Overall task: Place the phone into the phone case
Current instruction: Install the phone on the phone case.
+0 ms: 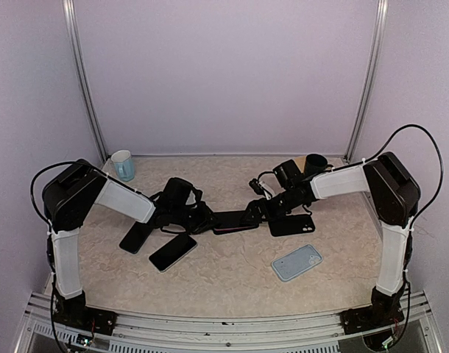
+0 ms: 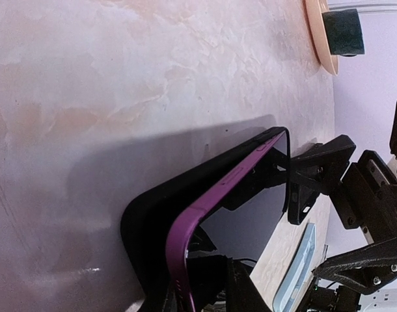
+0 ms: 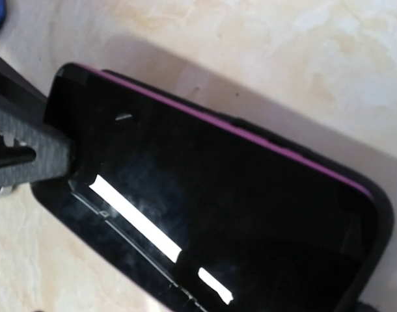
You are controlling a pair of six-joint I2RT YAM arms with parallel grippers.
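Though tilted in case (image 2: 150, 208), phone (image 2: 215, 198) axis left-right.

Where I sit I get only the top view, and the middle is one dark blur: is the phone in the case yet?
Observer: Not fully. From the left wrist, the purple phone has one long edge above the rim of the black case.
Operator: Gripped from the right?
Observer: No, the right pincer is open; one finger rests on the phone's end.
Operator: Screen up?
Observer: Yes, the right wrist view shows glare on its glass.
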